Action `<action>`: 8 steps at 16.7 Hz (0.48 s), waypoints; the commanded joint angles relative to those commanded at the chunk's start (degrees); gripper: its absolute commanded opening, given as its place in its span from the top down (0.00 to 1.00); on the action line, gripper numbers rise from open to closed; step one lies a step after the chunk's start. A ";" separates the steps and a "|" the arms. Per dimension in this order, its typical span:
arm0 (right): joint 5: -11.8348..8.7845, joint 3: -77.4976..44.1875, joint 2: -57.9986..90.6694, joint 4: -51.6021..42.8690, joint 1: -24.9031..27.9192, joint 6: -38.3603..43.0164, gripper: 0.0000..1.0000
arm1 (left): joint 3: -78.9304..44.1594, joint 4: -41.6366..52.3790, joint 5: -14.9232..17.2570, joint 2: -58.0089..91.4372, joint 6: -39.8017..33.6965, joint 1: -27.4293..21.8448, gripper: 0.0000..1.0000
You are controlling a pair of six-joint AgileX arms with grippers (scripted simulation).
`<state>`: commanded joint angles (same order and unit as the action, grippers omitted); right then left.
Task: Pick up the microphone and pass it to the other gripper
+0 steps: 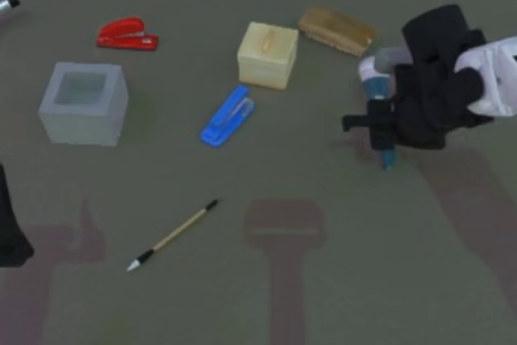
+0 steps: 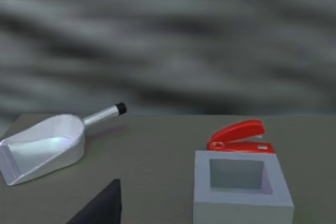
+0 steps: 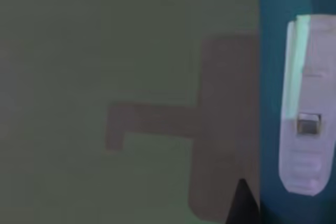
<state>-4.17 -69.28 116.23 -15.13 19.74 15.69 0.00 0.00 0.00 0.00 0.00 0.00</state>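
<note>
- Clearly visible at the table's right side: the microphone [image 1: 380, 90], slim teal body, round white head toward the far edge, teal tail poking out below the right gripper [image 1: 386, 123].
- Up close in the right wrist view, teal barrel [image 3: 270, 77] carrying a pale white switch panel [image 3: 307, 108] with a small dark switch.
- Right gripper's black fingers closed across the microphone's body; whether lifted clear of the table or resting on it, cannot tell.
- Left gripper [image 1: 12, 236] parked at the left edge, only a dark tip showing [image 2: 102, 208]; finger spread impossible to judge.
- Elsewhere on the table: red stapler [image 1: 127, 35], grey open box [image 1: 84, 103], blue stapler [image 1: 227, 115], cream box [image 1: 268, 54], wooden brush [image 1: 174, 234], white scoop [image 2: 44, 148].
</note>
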 joint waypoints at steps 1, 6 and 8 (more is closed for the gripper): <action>-1.58 1.32 -0.85 5.03 -0.03 -1.02 1.00 | 0.00 0.00 0.00 0.00 0.00 0.00 0.00; -10.36 9.44 -6.55 34.03 -0.30 -6.80 1.00 | 0.00 0.00 0.00 0.00 0.00 0.00 0.00; -13.70 12.65 -9.34 44.72 -0.46 -9.10 1.00 | 0.00 0.00 0.00 0.00 0.00 0.00 0.00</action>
<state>-17.87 -56.63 106.89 29.59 19.28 6.59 0.00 0.00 0.00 0.00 0.00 0.00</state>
